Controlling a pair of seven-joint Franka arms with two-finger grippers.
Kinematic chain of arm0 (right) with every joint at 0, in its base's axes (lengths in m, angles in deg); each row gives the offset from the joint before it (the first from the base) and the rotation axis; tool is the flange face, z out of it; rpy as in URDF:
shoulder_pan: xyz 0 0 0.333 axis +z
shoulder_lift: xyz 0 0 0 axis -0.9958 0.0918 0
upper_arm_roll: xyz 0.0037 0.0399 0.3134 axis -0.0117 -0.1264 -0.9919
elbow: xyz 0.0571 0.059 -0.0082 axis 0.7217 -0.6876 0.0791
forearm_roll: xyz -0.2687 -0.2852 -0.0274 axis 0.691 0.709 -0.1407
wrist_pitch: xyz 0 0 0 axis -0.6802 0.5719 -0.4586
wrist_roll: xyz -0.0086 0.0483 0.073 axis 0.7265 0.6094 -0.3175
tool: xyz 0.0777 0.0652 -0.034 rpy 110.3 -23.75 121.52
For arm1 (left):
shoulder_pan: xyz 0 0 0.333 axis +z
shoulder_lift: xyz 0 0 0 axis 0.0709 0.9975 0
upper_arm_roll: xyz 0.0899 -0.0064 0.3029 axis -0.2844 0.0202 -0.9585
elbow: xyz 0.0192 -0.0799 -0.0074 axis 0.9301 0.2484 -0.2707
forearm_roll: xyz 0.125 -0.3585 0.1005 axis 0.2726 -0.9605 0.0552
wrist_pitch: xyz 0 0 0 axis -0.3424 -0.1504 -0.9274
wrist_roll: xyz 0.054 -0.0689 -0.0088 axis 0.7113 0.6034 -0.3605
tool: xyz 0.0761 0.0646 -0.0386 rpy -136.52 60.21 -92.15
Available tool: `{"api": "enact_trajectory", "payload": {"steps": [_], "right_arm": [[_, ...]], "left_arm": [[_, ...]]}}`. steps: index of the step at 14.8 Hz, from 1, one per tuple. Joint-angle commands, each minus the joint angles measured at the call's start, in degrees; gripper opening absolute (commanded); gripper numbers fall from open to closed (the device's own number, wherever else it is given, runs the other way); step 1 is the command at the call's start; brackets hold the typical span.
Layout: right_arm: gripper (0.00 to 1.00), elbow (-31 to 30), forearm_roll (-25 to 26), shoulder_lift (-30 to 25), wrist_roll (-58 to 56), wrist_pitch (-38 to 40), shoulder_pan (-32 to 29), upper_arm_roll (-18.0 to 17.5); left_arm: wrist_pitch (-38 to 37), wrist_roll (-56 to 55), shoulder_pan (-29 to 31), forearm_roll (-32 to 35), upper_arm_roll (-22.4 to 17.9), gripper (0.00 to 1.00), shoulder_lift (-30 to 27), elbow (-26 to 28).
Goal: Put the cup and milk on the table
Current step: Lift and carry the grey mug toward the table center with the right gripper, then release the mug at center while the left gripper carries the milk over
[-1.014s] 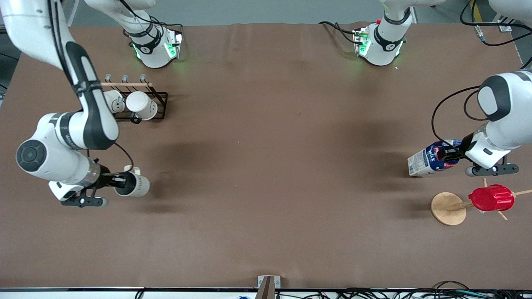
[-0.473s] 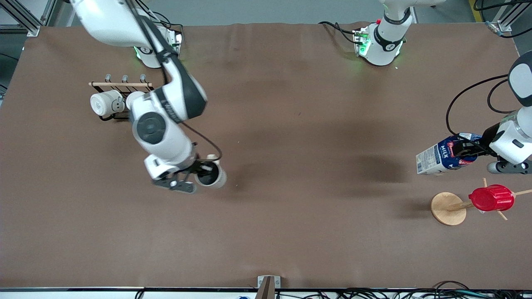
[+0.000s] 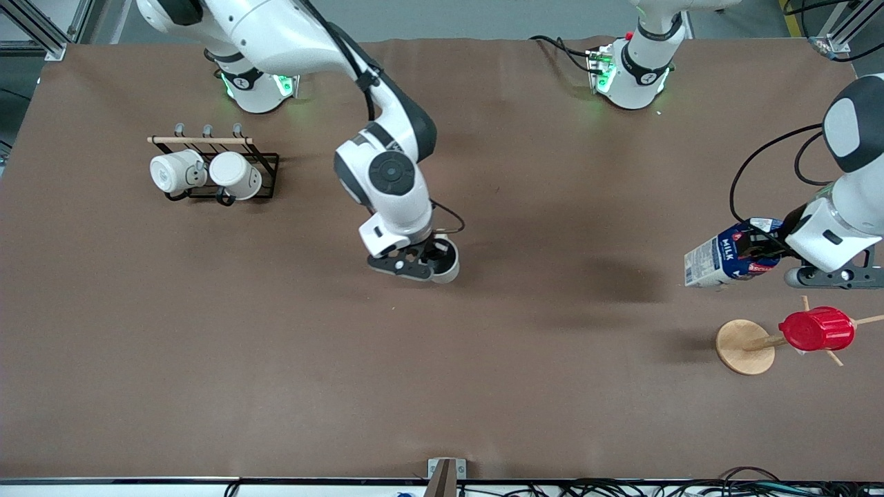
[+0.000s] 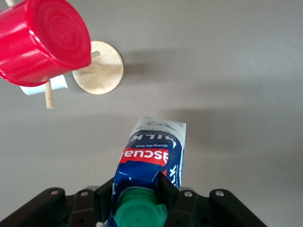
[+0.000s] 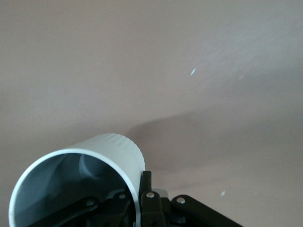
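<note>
Holding both items aloft, I see each one is upright, not sideways. My right gripper (image 3: 436,261), jaws clamped on the cup's (image 3: 445,260) rim, hangs over the table (image 3: 483,386) middle; my left gripper (image 3: 773,252), jaws pinching the milk (image 3: 718,259) top, hangs beside the red cup (image 3: 815,329).

Matte brown table (image 3: 483,386), glossy printed carton milk (image 3: 718,261), smooth ceramic-looking cup (image 5: 90,165)
</note>
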Motion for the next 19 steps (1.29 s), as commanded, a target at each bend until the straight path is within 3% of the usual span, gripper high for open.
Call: {"api": "enact_trajectory", "payload": {"steps": [1,8,9,11,15,19], "right_arm": [[0.03,0.2,2.2,1.0,1.8,-1.0,1.2,0.6],[0.09,-0.1,10.5,3.9,7.4,-5.2,2.1,0.5],[0.25,-0.1,10.6,3.9,7.6,-5.4,2.1,0.5],[1.00,-0.1,10.6,3.7,7.9,-4.8,2.1,0.5],[1.00,-0.2,10.4,1.7,8.2,-3.1,1.2,0.5],[1.00,-0.9,10.5,-10.6,7.6,11.8,-6.0,0.5]], "left_arm": [[-2.0,0.3,0.0,1.1,0.1,0.00,-2.1,-0.7],[-10.3,0.7,0.1,-0.3,0.0,0.01,-4.9,-3.9],[-10.3,0.6,0.1,-1.0,0.0,0.01,-5.4,-3.8],[-10.4,0.6,0.2,-1.8,-0.1,0.01,-6.2,-3.8],[-10.3,0.7,-0.4,-1.5,0.6,0.01,-4.6,-4.3],[-9.6,-0.7,-0.7,-1.1,7.4,0.01,-2.3,-4.8]]}}
